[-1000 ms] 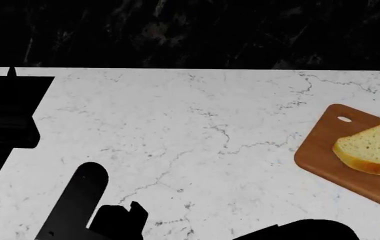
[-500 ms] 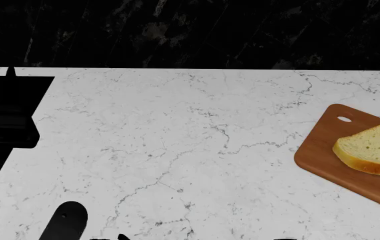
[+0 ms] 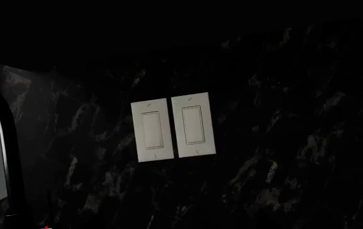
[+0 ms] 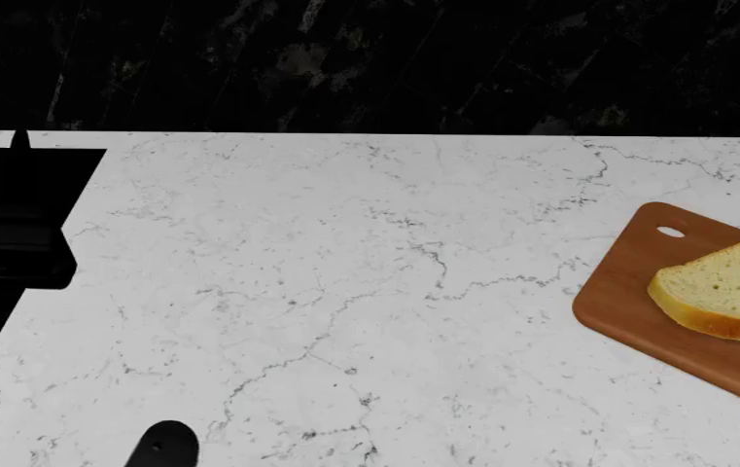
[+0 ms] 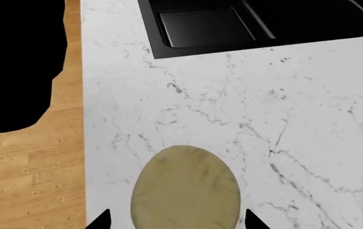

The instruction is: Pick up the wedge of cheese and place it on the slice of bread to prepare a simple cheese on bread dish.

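The wedge of cheese, a pale yellow-beige rounded chunk, lies on the white marble counter near its edge, seen only in the right wrist view. My right gripper is open around it, one black fingertip on each side with a gap to the cheese. The slice of bread lies on a reddish-brown wooden board at the right of the head view. The cheese and right gripper are out of the head view. Only a rounded black end of my right arm shows there; the left gripper is a dark shape at the left edge.
A black recessed fixture sits at the counter's left in the head view. A black sink lies beyond the cheese. Wooden floor shows past the counter's edge. Two wall switches are on the dark backsplash.
My right arm has drawn back toward the bottom edge of the head view, and its gripper has left the frame. The other dark shape at the bottom has also gone. Bread and board are unmoved.
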Tool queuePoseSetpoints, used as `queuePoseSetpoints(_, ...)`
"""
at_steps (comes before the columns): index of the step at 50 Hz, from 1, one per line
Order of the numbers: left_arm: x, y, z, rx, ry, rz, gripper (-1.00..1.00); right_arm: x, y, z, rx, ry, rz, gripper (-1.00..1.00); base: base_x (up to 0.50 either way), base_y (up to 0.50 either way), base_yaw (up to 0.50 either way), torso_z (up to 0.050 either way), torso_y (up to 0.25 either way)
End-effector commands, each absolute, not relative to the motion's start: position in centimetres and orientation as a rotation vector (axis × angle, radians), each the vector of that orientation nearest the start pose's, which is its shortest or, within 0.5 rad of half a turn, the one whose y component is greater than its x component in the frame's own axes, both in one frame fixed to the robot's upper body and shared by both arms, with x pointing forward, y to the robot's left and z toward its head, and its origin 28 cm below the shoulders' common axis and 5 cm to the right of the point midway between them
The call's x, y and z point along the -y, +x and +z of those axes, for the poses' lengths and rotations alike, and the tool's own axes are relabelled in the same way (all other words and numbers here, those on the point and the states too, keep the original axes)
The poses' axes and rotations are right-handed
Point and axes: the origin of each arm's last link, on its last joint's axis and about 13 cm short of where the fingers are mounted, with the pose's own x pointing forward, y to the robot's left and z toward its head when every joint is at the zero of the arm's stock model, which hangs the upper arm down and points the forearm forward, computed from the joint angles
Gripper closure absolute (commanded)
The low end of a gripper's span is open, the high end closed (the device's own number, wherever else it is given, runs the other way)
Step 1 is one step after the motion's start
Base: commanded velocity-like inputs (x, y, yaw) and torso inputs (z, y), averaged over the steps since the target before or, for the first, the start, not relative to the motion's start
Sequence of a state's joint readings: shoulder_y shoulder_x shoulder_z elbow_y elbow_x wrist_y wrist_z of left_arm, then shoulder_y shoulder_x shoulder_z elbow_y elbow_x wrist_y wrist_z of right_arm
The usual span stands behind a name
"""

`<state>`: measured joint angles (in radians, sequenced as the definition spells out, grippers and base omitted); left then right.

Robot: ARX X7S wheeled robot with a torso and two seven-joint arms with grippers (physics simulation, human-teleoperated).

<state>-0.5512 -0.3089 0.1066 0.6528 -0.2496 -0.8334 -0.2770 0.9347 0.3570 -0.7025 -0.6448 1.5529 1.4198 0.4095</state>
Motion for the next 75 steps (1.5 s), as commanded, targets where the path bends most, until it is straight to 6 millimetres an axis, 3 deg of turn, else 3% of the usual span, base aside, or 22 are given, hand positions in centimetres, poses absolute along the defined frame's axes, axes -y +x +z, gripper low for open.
queuePoseSetpoints(1, -22.9, 25.3, 21.4, 0.344, 0.146, 0.074, -1.0, 3.4, 18.7, 19.3, -0.479, -0.473, 1.238, -1.0, 0.0, 0.0, 0.0, 0.0, 0.0)
queuePoseSetpoints(23, -22.9, 25.2, 21.4, 0.348, 0.145, 0.073, -1.0, 3.7, 19.9, 18.3, -0.496, -0.476, 1.222, -1.0, 0.0, 0.0, 0.0, 0.0, 0.0)
queuePoseSetpoints(55, -22.8, 25.0, 21.5, 0.36, 0.145, 0.072, -1.0, 2.9, 21.2, 18.9, -0.476, -0.48, 1.288, -1.0, 0.0, 0.0, 0.0, 0.0, 0.0)
queuePoseSetpoints(56, -22.9, 25.0, 21.5, 0.361, 0.145, 0.073, -1.0, 2.9, 21.3, 18.9, -0.472, -0.48, 1.286, 1.0, 0.0, 0.0, 0.0, 0.0, 0.0)
queuePoseSetpoints(67, -22.9, 25.0, 21.5, 0.361, 0.144, 0.07, -1.0, 2.8, 21.3, 19.6, -0.426, -0.475, 1.286, 1.0, 0.0, 0.0, 0.0, 0.0, 0.0)
queuePoseSetpoints(75, -22.9, 25.0, 21.5, 0.365, 0.146, 0.065, -1.0, 3.3, 19.8, 21.0, -0.392, -0.5, 1.248, 1.0, 0.0, 0.0, 0.0, 0.0, 0.0)
